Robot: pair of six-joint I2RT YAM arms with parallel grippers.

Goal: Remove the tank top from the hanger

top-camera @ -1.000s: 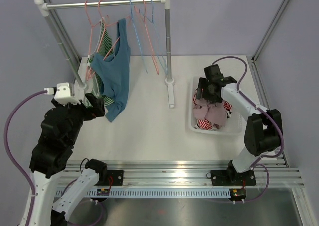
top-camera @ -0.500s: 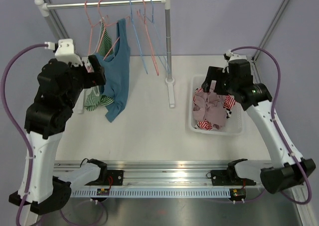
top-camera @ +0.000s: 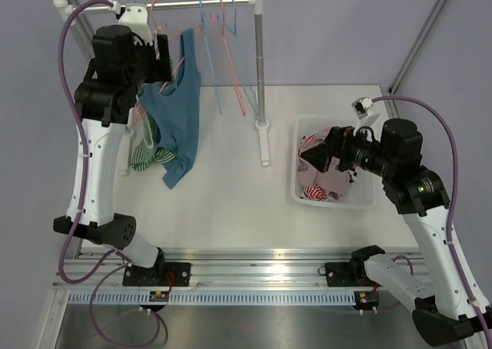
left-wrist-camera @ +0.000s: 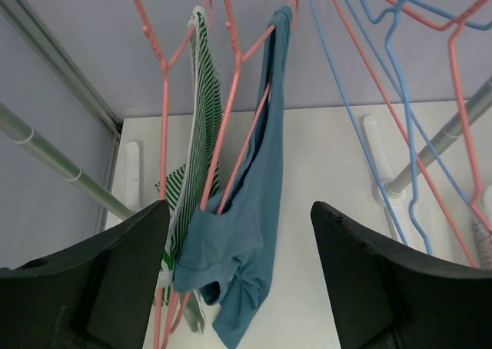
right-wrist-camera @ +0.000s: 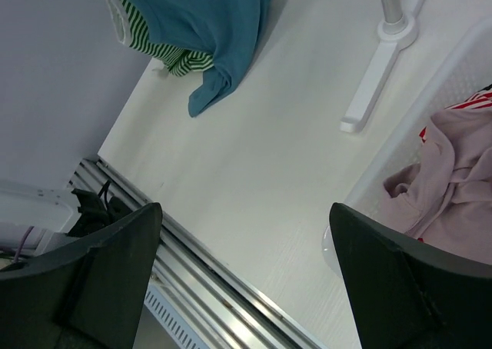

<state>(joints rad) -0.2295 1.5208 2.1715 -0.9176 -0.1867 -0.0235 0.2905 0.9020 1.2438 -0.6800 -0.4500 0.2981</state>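
Note:
A blue tank top [top-camera: 178, 118] hangs on a pink hanger [top-camera: 164, 38] from the rack's rail; it also shows in the left wrist view [left-wrist-camera: 247, 211] and the right wrist view [right-wrist-camera: 207, 11]. A green striped top [top-camera: 150, 155] hangs beside it on another pink hanger [left-wrist-camera: 163, 118]. My left gripper [top-camera: 163, 55] is open, raised by the rail just left of the tank top's hanger, its fingers [left-wrist-camera: 100, 280] apart and empty. My right gripper [top-camera: 317, 155] is open and empty, above the basket's left part.
A white basket [top-camera: 296, 181] with pink and red-striped clothes [top-camera: 327, 176] stands at the right. Empty blue and pink hangers [top-camera: 224, 49] hang on the rail [top-camera: 184, 5]. The rack's right post [top-camera: 260, 64] and foot [top-camera: 264, 145] stand mid-table.
My left gripper has risen from beside the tank top's lower part up to the rail. My right gripper has lifted and drawn back over the basket, swinging to face left.

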